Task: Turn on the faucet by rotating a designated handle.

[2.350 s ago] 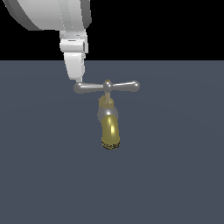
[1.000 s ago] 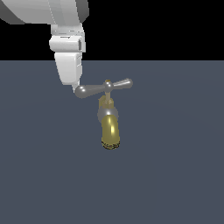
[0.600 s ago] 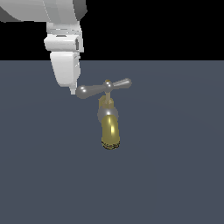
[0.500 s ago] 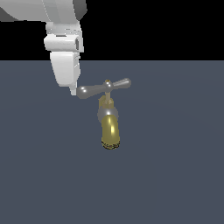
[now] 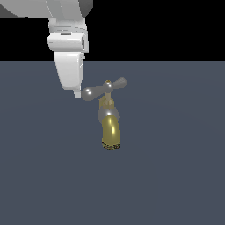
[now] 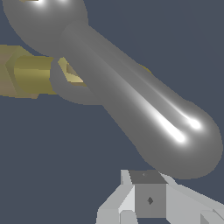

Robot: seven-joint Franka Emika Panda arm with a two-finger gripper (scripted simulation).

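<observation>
White claw (image 5: 77,93) tip beside bulb of tilted slim silver crossbar handle (image 5: 104,89); brass-gold spouted faucet (image 5: 110,127) below; claw spread indeterminable.

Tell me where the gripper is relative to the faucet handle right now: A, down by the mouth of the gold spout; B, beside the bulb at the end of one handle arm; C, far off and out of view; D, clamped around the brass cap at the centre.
B: in the exterior view the gripper sits right beside the bulb at the exterior view's left end of the handle, away from the spout.
</observation>
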